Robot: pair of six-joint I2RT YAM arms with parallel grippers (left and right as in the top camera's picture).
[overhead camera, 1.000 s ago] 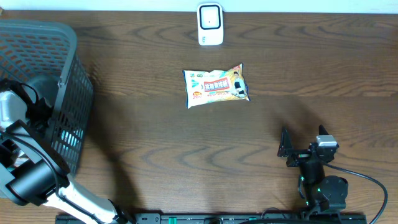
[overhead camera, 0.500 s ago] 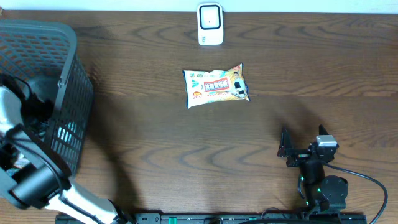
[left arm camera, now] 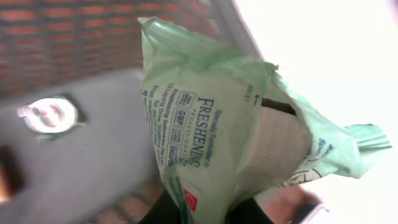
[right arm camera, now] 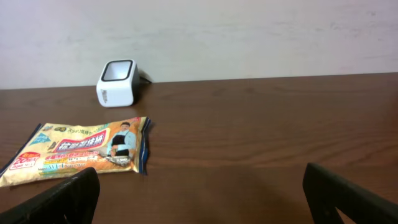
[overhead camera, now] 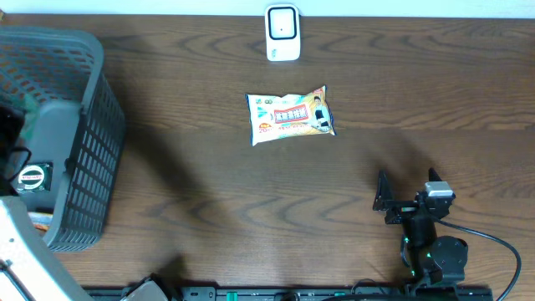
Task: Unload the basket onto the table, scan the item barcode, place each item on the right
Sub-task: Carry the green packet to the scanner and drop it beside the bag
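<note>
A pale green packet (left arm camera: 211,124) with printed text fills the left wrist view, and my left gripper (left arm camera: 205,210) is shut on its lower end, one black finger on each side. Overhead, only a green scrap (overhead camera: 29,104) shows at the basket's left edge. The white barcode scanner (overhead camera: 282,33) stands at the table's far edge, also in the right wrist view (right arm camera: 116,82). An orange and white snack packet (overhead camera: 290,115) lies flat in front of it. My right gripper (overhead camera: 408,199) rests open near the front right, nothing between its fingers (right arm camera: 62,199).
A dark mesh basket (overhead camera: 92,159) stands at the left, holding a dark green item with a round label (overhead camera: 32,176). The white link of my left arm (overhead camera: 21,251) crosses the bottom-left corner. A black cable (overhead camera: 493,242) trails by the right arm's base.
My left arm has pulled out of the basket towards the left edge, uncovering the dark green item inside. The right arm and the snack packet have not moved.
</note>
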